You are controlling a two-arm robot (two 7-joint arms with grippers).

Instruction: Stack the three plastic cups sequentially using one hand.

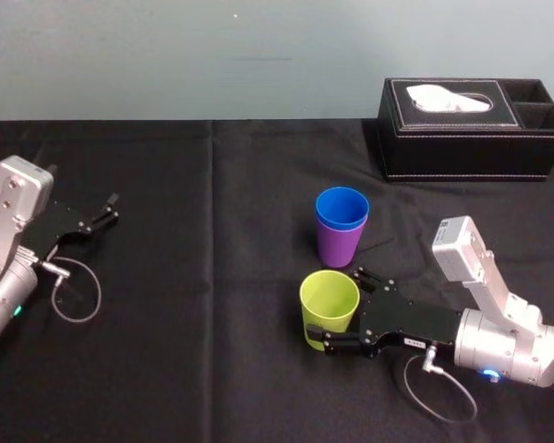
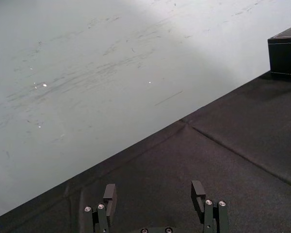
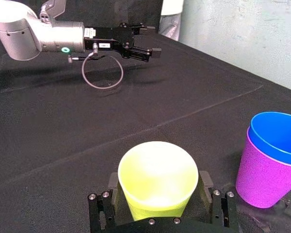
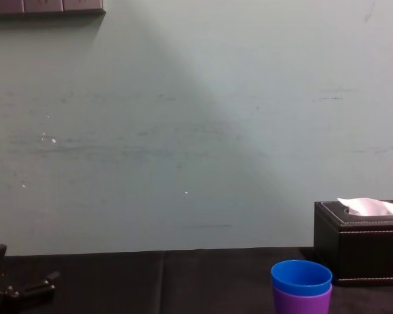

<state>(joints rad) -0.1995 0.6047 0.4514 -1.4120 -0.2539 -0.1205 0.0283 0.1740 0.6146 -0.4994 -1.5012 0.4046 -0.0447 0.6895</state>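
Now right hand [image 1: 337, 307] open around yellow-green cup [image 1: 327, 297], blue cup [image 1: 342, 209] nested nearby

Lab or office test bench is suggested: a black-draped table [image 1: 212, 378] is set against a bare, scuffed pale wall [image 4: 196, 131], and a black leather tissue box [image 1: 462, 125] is placed at the table's far right corner.

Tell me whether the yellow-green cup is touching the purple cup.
Apart. The right wrist view shows black cloth between the yellow-green cup and the purple cup.
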